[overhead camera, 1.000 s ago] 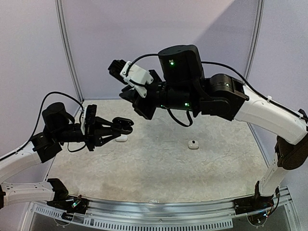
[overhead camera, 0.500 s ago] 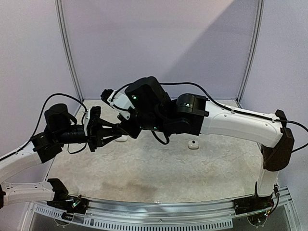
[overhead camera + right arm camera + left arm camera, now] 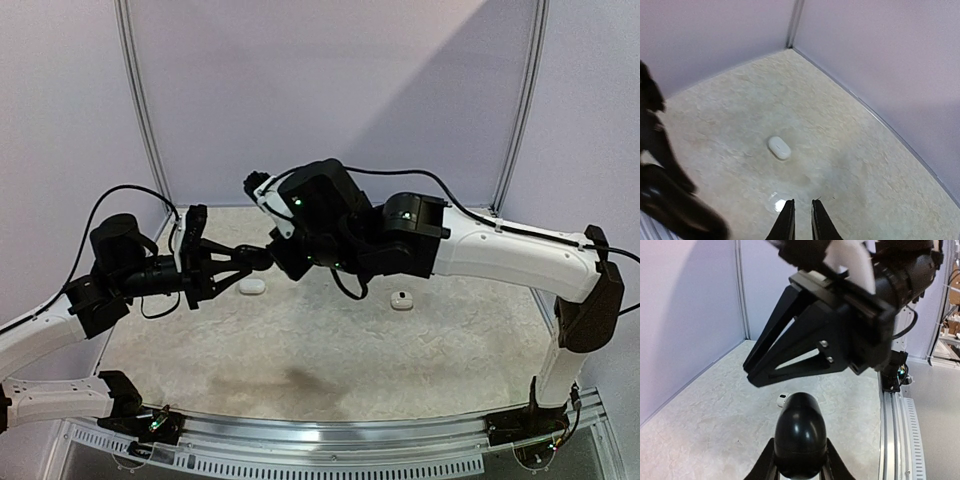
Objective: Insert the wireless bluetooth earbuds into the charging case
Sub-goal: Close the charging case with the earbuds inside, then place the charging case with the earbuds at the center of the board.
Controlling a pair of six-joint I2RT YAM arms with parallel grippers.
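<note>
Two arms meet above the table [image 3: 330, 350] in the top view. The left pincer [image 3: 252, 260] clenches a glossy black case [image 3: 262, 257] high above the white oval case [image 3: 252, 286], and the right pincer [image 3: 280, 267] hangs beside it. A small white piece [image 3: 402, 299] with a dark spot, earbud or not I cannot tell, lies well right of the oval case. The left wrist view shows the black case [image 3: 801, 437] gripped, the right pincer [image 3: 754, 377] just above it. In the right wrist view its fingers [image 3: 787, 220] stand nearly together high above the table; anything pinched I cannot tell.

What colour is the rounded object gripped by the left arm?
The rounded object is glossy black, clearest in the left wrist view.
</note>
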